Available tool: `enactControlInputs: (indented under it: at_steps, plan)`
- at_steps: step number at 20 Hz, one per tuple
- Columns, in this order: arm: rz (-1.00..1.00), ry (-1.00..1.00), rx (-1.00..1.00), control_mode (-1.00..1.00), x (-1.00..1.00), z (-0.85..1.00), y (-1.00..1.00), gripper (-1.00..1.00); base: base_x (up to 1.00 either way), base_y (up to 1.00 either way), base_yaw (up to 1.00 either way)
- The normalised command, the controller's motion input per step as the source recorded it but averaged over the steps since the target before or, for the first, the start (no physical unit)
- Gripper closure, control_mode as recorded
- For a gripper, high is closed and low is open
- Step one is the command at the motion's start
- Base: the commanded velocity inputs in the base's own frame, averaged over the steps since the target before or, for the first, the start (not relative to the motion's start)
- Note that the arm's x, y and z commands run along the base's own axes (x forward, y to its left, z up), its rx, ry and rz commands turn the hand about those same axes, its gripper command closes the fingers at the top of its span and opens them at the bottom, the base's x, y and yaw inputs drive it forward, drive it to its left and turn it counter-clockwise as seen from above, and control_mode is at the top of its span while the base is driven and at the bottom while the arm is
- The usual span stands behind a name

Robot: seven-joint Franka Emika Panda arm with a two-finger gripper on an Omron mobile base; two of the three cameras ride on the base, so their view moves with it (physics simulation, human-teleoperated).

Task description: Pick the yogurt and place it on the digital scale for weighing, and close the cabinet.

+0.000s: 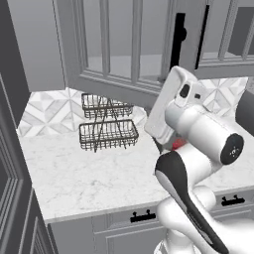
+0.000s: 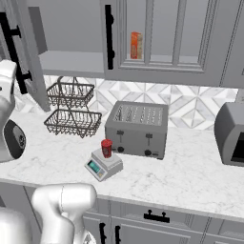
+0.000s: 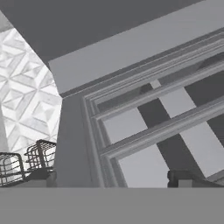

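grey door, left base view: the cabinet [image 1: 119, 44] door stands swung out over the bench [image 1: 84, 173], its black handle [image 1: 177, 39] just above the raised arm. a sliver of red, likely the yogurt [image 1: 178, 144], peeks out behind the forearm. a two-tier wire basket [image 1: 106, 126] sits by the tiled wall.

right base view: yogurt [image 2: 106, 148] stands upright on the scale [image 2: 103, 165], touching its top plate, just in front of the toaster [image 2: 137, 128]. that half of the task looks done. the left door [image 2: 24, 52] is still swung open with its handle [image 2: 12, 52] on the outer face; the next door [image 2: 157, 38] is closed, an orange box [image 2: 136, 45] behind its panes.

hand view: the claw [image 3: 111, 179] points at the panelled face of the open door [image 3: 153, 131], close to it; the two dark tips [image 3: 179, 178] sit well apart, nothing between them. basket [image 3: 26, 164] and wall tiles show off to one side.

step in hand: closing the cabinet.

doing it well: my judgement is to push flat on the door's outer face near its free edge, away from the hinge, and follow the swing in an arc until it seats. keep the elbow high so it clears the yogurt and the scale.
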Motion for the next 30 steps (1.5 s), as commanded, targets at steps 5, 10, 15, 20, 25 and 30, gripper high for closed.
enactControlInputs:
  at_steps: [5, 10, 15, 20, 25, 30]
  plan:
    - [-0.06, 0.00, 0.18, -1.00, 1.00, -0.16, -0.93, -1.00, 0.00, 0.00, 0.00]
    - [-0.02, 0.00, 0.15, -1.00, 1.00, -0.15, -0.55, -1.00, 0.00, 0.00, 0.00]
    - [0.00, 0.00, 0.11, -1.00, 0.95, -0.06, -0.36, -1.00, 0.00, 0.00, 0.00]
    - [0.00, 0.00, 0.04, -1.00, 0.98, -0.12, -0.07, -1.00, 0.00, 0.00, 0.00]
    - [0.00, -0.01, 0.02, -1.00, 1.00, -0.36, -0.04, -1.00, 0.00, 0.00, 0.00]
    - [0.00, -0.05, 0.02, -1.00, 1.00, -0.45, -0.06, -1.00, 0.00, 0.00, 0.00]
